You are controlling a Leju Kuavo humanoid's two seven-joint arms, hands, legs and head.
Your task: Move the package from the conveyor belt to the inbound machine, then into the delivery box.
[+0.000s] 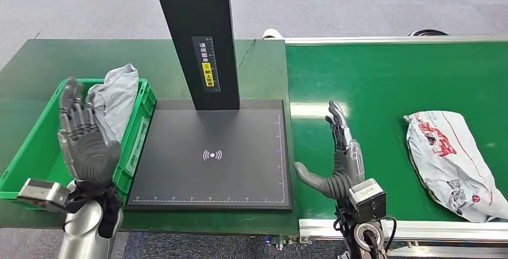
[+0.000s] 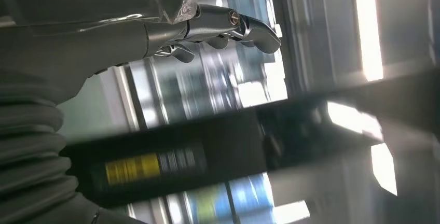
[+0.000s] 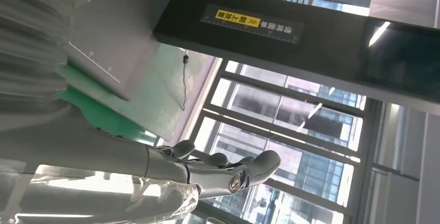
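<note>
One white package [image 1: 452, 163] lies on the green conveyor belt [image 1: 383, 79] near its right end, toward the front edge, well apart from both hands. The right hand [image 1: 338, 166] hovers over the belt's left edge, fingers wide, holding nothing. The left hand [image 1: 84, 136] is raised over the one green delivery box [image 1: 33, 151], fingers spread and empty; one grey bag [image 1: 117, 100] sits in the box's far right corner. One black inbound machine [image 1: 209, 157] stands between box and belt

green crate [image 1: 24, 169], white red-printed package [image 1: 453, 160]

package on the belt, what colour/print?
The package is a white-grey plastic mailer with red and dark printing, lying on the green conveyor belt. Clearest in the head view.
</note>
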